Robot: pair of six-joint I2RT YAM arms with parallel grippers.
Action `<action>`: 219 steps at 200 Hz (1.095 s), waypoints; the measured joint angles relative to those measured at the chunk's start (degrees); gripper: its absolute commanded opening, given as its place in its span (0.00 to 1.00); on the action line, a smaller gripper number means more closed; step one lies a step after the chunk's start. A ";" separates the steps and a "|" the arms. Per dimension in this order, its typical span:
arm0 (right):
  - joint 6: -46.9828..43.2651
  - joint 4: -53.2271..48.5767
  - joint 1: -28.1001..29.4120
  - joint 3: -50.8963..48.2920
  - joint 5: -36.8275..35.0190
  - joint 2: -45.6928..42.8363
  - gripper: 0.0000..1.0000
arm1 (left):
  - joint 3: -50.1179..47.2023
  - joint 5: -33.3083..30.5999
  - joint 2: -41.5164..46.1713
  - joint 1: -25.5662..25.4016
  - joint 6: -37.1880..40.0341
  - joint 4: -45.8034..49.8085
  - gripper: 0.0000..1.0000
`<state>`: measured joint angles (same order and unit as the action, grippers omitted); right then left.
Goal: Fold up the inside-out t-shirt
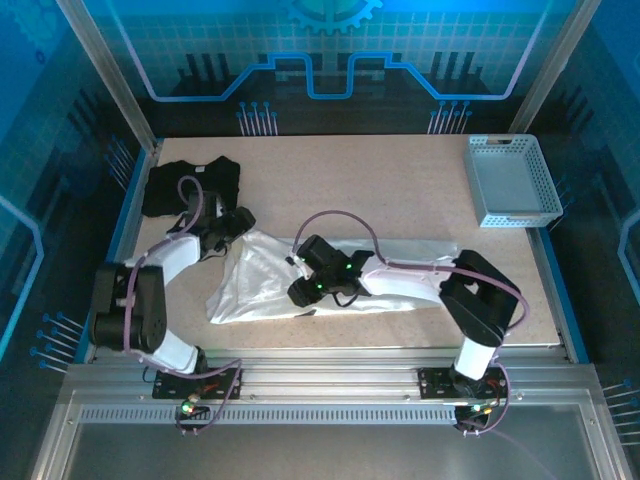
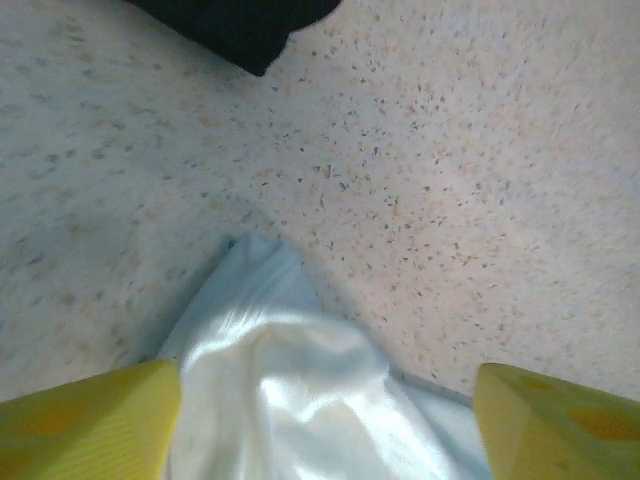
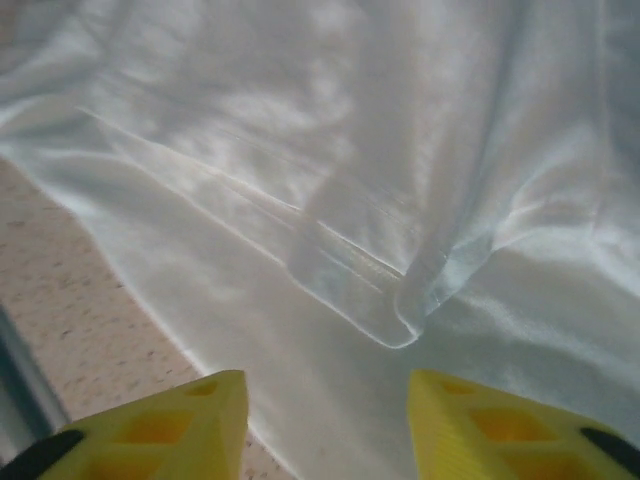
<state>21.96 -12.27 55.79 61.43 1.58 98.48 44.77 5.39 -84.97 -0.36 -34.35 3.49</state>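
The right fingers (image 3: 150, 425), spread, are held just over the inside-out t-shirt (image 1: 255, 285). The left fingers (image 2: 90, 420), likewise spread, are set astride its 10 o'clock corner. The garment is seen rumpled from the centre of the desk (image 1: 400, 190) toward 6 o'clock, with a black t-shirt (image 1: 190, 185) at 10 o'clock. No clean fold is judged made; flattening and folding are left.

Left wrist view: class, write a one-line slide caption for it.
Open left gripper straddles a corner of the thin white t-shirt on the speckled beige table, black fabric garment beyond.
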 measured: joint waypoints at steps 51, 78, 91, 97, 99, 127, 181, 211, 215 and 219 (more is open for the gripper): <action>-0.92 -0.04 -2.21 -2.12 0.63 -6.45 0.64 | -8.63 -4.20 9.33 0.33 2.08 8.90 0.99; -0.98 -0.09 -3.37 -3.39 1.42 -6.43 0.64 | -8.39 -3.76 5.46 0.20 3.50 11.13 0.99; -0.98 -0.04 -3.43 -3.85 1.86 -6.43 0.64 | -7.67 -4.13 3.41 -0.46 4.48 11.91 0.99; -0.96 0.17 -3.45 -4.13 1.97 -6.43 0.65 | -7.06 -4.15 3.23 -0.81 4.57 12.35 0.99; -0.98 0.24 -3.45 -4.20 1.99 -6.43 0.65 | -6.91 -4.17 3.21 -1.03 4.59 12.55 0.99; -0.90 0.92 -3.72 -5.88 2.19 -6.43 0.64 | -6.64 -6.19 2.62 -4.13 5.95 12.59 0.91; -0.07 1.97 -5.14 -7.48 3.50 -6.43 0.63 | -7.72 3.54 1.36 -11.52 6.12 6.78 0.64; 0.13 2.51 -5.29 -7.48 3.65 -6.43 0.63 | -7.80 3.67 -0.04 -11.61 6.14 5.86 0.44; 0.15 2.56 -5.29 -7.48 3.63 -6.43 0.62 | -7.80 3.37 -0.22 -11.54 6.51 5.90 0.41; 0.15 2.54 -5.29 -7.48 3.65 -6.43 0.62 | -7.80 3.15 -0.39 -11.47 6.21 5.95 0.38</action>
<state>22.11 -9.74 50.50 53.95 5.23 92.05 36.97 8.54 -85.36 -11.84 -28.14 9.43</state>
